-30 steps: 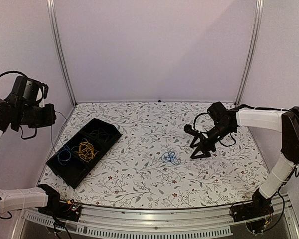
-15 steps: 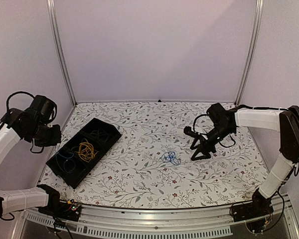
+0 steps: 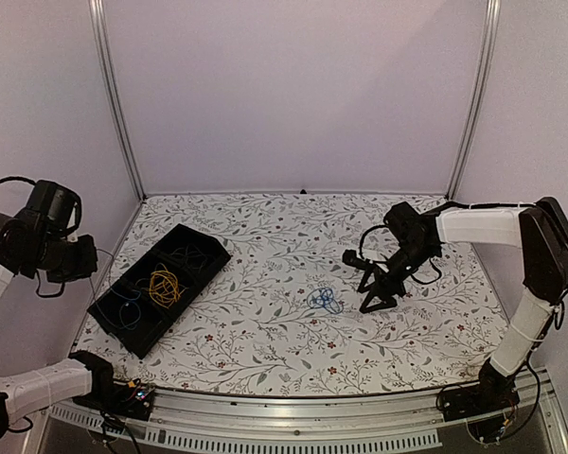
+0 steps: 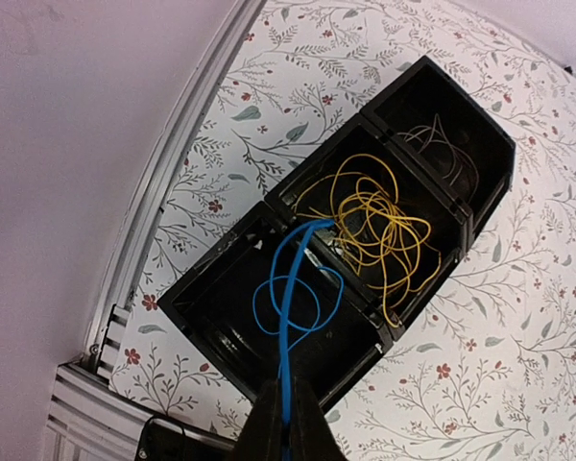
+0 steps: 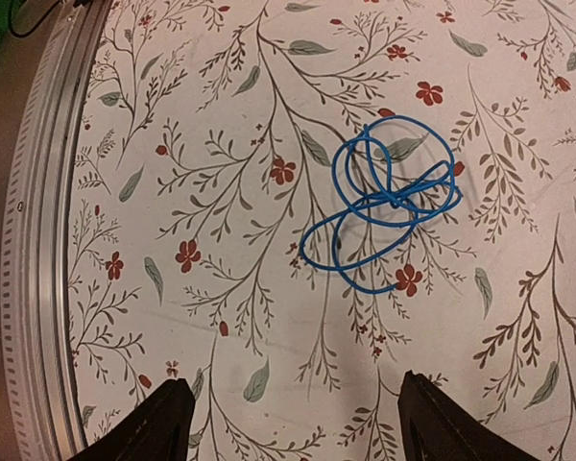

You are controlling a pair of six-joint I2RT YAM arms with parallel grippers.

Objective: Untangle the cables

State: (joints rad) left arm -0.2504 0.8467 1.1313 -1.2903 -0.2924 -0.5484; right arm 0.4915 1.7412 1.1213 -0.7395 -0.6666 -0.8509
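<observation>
Pinching a thin blue wire, the left jaws are closed tight on it. The strand runs straight from them into a matte black oblong tray. There it curls in loose loops in the end compartment nearest the desk's front edge and reaches the divider. The middle compartment holds a springy heap of yellow wire, and the far one holds a faint coil of dark wire. The right jaws are spread wide with nothing between them, held over the desk near a small blue tangle but apart from it. The tangle is a few round loops crossing at a knot, lying flat. The desk's pale cover is printed with leaves and red flowers, and a ribbed metal rail edges it.
</observation>
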